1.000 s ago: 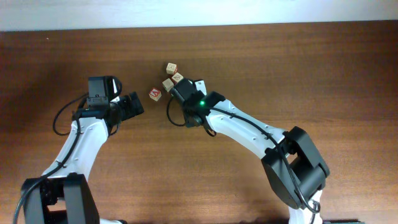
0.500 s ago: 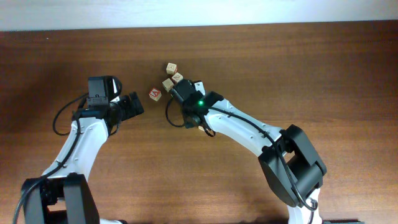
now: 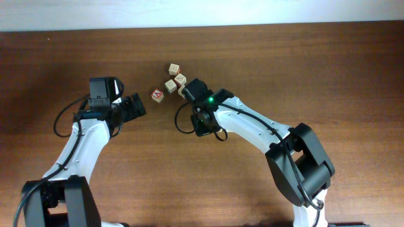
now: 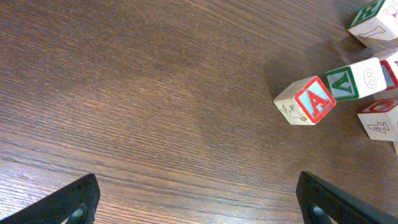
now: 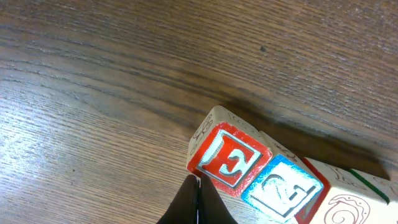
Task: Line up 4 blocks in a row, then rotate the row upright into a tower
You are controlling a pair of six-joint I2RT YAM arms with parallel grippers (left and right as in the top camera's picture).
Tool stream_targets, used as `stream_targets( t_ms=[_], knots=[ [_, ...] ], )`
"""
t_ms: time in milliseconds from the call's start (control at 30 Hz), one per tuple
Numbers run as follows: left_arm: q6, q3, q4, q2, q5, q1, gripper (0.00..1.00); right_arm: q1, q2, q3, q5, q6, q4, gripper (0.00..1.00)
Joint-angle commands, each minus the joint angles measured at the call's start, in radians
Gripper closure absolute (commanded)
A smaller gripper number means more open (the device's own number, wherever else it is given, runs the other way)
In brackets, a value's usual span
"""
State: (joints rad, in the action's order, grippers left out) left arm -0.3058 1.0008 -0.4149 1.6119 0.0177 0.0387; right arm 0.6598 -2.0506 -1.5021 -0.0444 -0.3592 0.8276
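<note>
R gripper (image 5: 198,200): fingers pressed together, nothing held. The shut tip pokes in at the bottom edge of the wrist view, right at the lower-left corner of the red "E" block (image 5: 231,163); touching or just off it, we can't tell.

We read the step in hand as a nudge, i.e. turning that block w/ the closed tip rather than gripping it. To do it well we'd push off-centre, near the corner, low to the wood, in a short slow stroke so the cube pivots instead of sliding. A straight shove through the middle would prob. drag the neighbours along, since they sit tight.

The blue-faced block (image 5: 283,190) touches the "E" block's right side, and a third block w/ a green edge (image 5: 351,198) lies just beyond, partly cut off.

Further out, overhead, the blocks (image 3: 174,69) cluster just ahead of the R arm's tip, on the table (image 3: 315,69). The red "A" cube (image 4: 306,101) lies at the group's near-left edge, beside a green "A"/"6" block (image 4: 354,79).

L gripper (image 4: 202,200): fingers spread wide, empty, over bare wood, apart from the cluster.
</note>
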Motion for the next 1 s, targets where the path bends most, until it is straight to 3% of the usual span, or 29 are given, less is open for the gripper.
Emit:
stream_targets(
  t_ms=[0,133,233,300,533,967],
  knots=[
    [0.005,0.009,0.002,-0.011,-0.007,0.002,0.01,-0.006,-0.017,0.005,-0.02,0.039,-0.001,0.96],
    [0.005,0.009,0.002,-0.011,-0.007,0.002,0.01,-0.006,0.004,-0.09,0.039,0.041,0.021,0.96],
    [0.005,0.009,0.002,-0.011,-0.007,0.002,0.01,-0.027,-0.018,-0.103,-0.061,0.037,-0.095,0.96],
    [0.005,0.009,0.002,-0.011,-0.007,0.002,0.01,-0.023,-0.054,-0.102,0.023,0.037,-0.125,0.96],
    [0.005,0.009,0.002,-0.011,-0.007,0.002,0.01,0.001,-0.083,-0.093,0.04,-0.023,0.006,0.96],
    [0.005,0.009,0.002,-0.011,-0.007,0.002,0.01,0.001,-0.035,-0.158,0.033,0.068,0.124,0.96]
  ],
)
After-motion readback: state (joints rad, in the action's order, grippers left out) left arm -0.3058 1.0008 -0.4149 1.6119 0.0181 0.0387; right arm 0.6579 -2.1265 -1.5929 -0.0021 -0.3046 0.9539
